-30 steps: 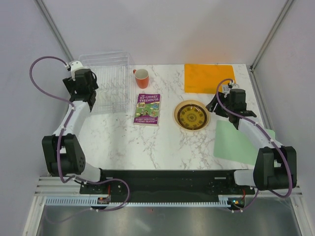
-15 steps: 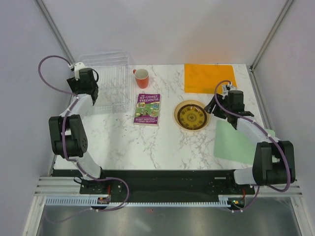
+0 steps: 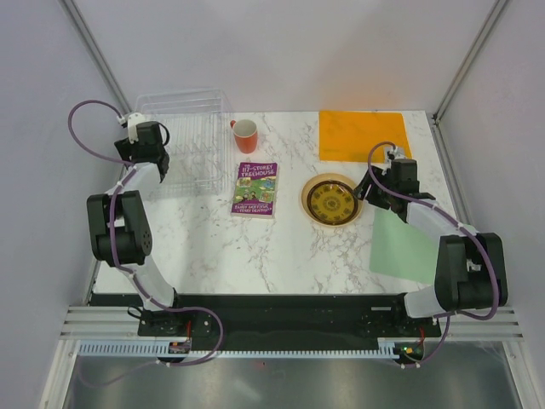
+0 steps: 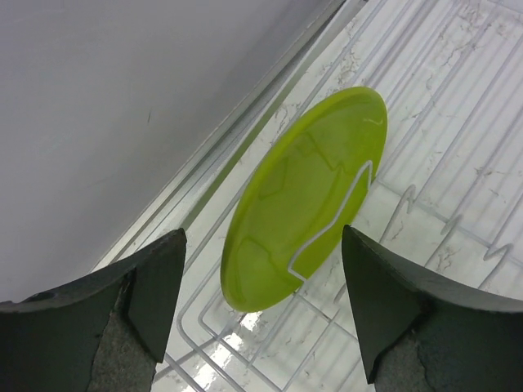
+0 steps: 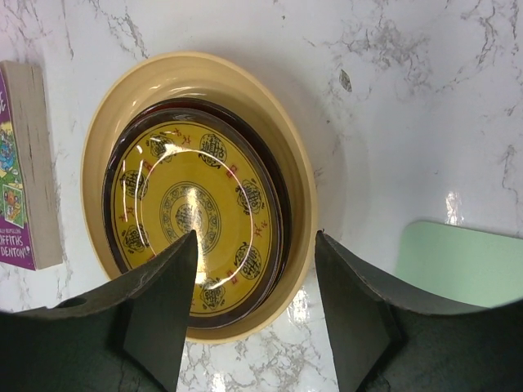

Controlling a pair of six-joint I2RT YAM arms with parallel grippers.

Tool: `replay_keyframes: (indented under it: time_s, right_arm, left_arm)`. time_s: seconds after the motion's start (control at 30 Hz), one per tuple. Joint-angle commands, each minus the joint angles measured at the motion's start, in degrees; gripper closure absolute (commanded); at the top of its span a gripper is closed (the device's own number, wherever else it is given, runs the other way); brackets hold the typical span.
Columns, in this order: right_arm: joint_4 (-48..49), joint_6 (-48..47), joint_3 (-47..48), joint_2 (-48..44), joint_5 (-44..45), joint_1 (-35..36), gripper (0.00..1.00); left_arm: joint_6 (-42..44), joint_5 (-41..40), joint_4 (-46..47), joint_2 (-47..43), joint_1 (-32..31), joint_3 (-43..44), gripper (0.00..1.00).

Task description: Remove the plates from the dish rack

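Grey walls surround the marble table [image 3: 281, 247]. The lime-green plate [image 4: 306, 196] stands tilted in the dish rack [image 3: 200, 136], between my left gripper's [image 4: 261, 269] wide-spread fingers. I should lower squarely over its rim before closing. My right gripper [image 5: 255, 269] hangs wide and empty above the stacked plates [image 5: 196, 204].

In the dish rack [image 4: 458, 122], the lime-green plate [image 4: 306, 196] leans on a thin wire [image 4: 327, 227], with open room on both its sides; the grey wall [image 4: 122, 98] stands close by
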Motion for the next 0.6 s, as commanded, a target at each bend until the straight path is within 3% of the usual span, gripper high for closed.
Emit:
replay_keyframes:
  time_s: [0.0,0.33,0.53,0.57]
  right_arm:
    - [2.5,-1.0,-0.3,0.7,-0.3,-0.1,0.34]
    - [3.7,-1.4,0.4,3.8,-1.3,-0.1,0.34]
    - [5.1,-0.8,0.4,5.3,-2.1,-0.1,0.34]
    - [5.2,-0.7,0.3,5.4,-2.2,-0.1,0.34]
  left_arm:
    - [0.1,-1.1,3.0,0.3,1.7,2.9,0.17]
    - [-2.9,8.9,1.3,3.3,5.5,4.8,0.24]
    - [-1.8,10.5,3.1,3.2,5.7,3.6,0.37]
    - [-1.8,10.6,3.5,3.2,5.7,3.6,0.44]
